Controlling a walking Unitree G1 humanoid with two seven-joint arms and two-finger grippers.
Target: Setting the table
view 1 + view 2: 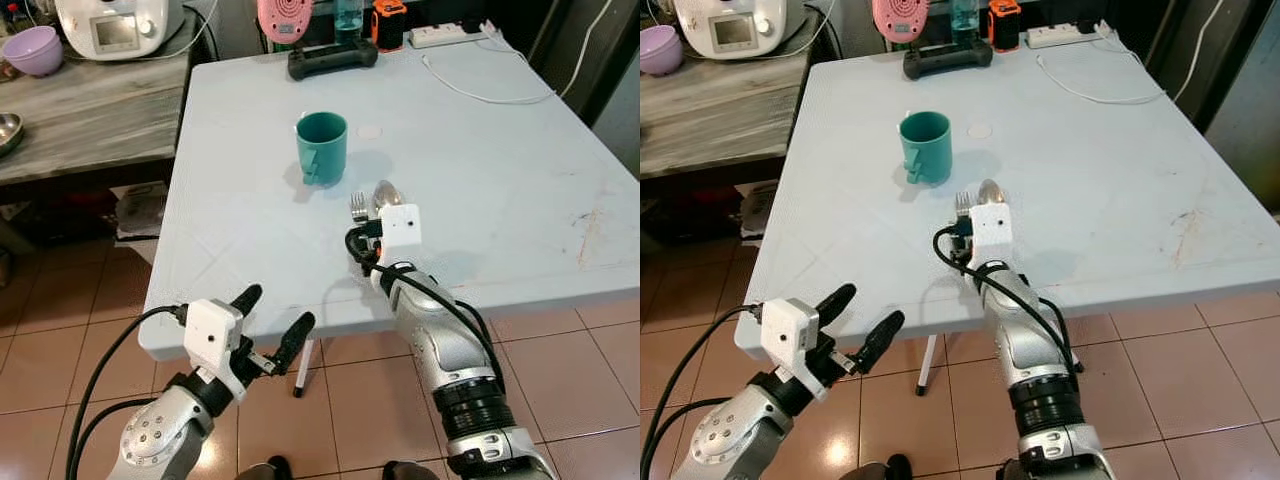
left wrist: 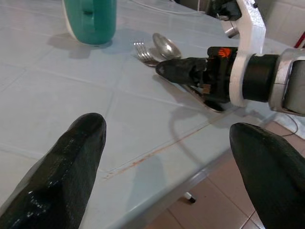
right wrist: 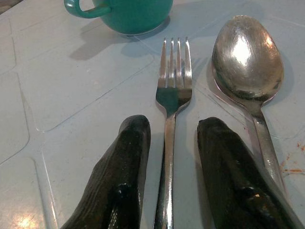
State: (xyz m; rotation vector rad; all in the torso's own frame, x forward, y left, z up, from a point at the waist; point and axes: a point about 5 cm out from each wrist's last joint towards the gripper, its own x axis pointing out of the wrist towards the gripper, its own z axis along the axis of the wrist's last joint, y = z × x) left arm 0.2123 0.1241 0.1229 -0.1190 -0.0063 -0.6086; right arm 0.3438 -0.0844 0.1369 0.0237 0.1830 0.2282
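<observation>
Nearest, the left tool hung spread wide off the bench edge. Right tool narrowly straddled the fork handle, spoon beside, mug beyond, likely aligning cutlery.

Shiny metal fork and spoon, glossy teal mug, matt table

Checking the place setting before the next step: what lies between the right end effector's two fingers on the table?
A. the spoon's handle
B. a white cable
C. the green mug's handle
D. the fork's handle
D: the right wrist view shows the fork with its handle running between the right end effector's two black fingers, the spoon lying beside them.
</observation>
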